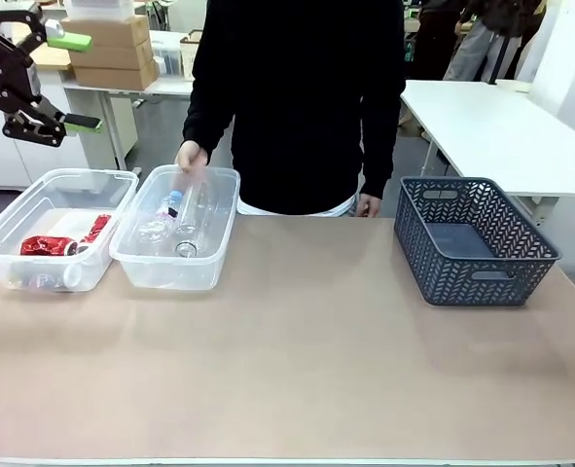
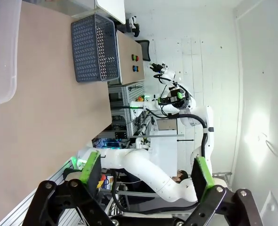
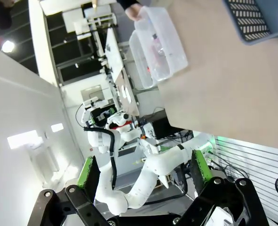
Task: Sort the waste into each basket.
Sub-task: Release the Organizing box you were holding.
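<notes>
While crushed red cans (image 1: 49, 244) glint, clear bottles (image 1: 170, 226) look pale.

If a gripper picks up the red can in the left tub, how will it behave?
The red can looks crushed, so it is probably light and should not roll. Its shiny, uneven metal may slip or bend further under the pads. It lies low in the tub, so the walls may hinder access.

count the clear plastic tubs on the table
2, side by side at the table's left end: the left tub holds crushed red cans, the right tub holds clear bottles. The dark lattice basket isn't one.
</notes>
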`<state>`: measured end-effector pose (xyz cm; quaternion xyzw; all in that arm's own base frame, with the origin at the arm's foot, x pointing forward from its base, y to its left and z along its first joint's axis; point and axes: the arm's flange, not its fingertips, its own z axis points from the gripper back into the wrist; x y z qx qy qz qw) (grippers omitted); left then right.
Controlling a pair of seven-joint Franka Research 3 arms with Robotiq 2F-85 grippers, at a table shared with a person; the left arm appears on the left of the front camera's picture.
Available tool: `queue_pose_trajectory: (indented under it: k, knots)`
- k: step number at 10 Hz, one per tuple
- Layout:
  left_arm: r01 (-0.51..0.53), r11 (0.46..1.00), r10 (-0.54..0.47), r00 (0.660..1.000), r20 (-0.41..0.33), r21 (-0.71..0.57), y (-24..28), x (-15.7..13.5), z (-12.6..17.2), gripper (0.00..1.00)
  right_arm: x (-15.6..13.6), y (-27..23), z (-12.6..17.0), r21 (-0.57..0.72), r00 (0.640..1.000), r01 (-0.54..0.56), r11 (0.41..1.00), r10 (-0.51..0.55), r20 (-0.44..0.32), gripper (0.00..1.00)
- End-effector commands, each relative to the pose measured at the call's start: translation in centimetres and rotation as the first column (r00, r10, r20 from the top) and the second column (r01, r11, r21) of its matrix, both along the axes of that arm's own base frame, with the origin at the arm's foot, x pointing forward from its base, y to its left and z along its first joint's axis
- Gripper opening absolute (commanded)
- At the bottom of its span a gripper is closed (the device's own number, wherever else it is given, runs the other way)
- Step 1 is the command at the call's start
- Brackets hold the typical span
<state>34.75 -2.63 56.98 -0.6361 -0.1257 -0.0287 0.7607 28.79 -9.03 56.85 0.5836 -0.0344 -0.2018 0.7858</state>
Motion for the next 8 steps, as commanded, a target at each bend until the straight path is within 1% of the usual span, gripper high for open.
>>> queue_pose_trajectory:
  k: [1, 8]
  knots:
    - [0.011, 1.000, -0.011, 1.000, 0.006, -0.005, 0.01, -0.03, 0.16, 1.00, 0.12, -0.20, 0.41, 0.018, 1.000, -0.011, 1.000, 0.010, 0.023, 1.00]
    - [0.011, 1.000, -0.011, 1.000, 0.006, -0.005, 0.01, -0.03, 0.16, 1.00, 0.12, -0.20, 0.41, 0.018, 1.000, -0.011, 1.000, 0.010, 0.023, 1.00]
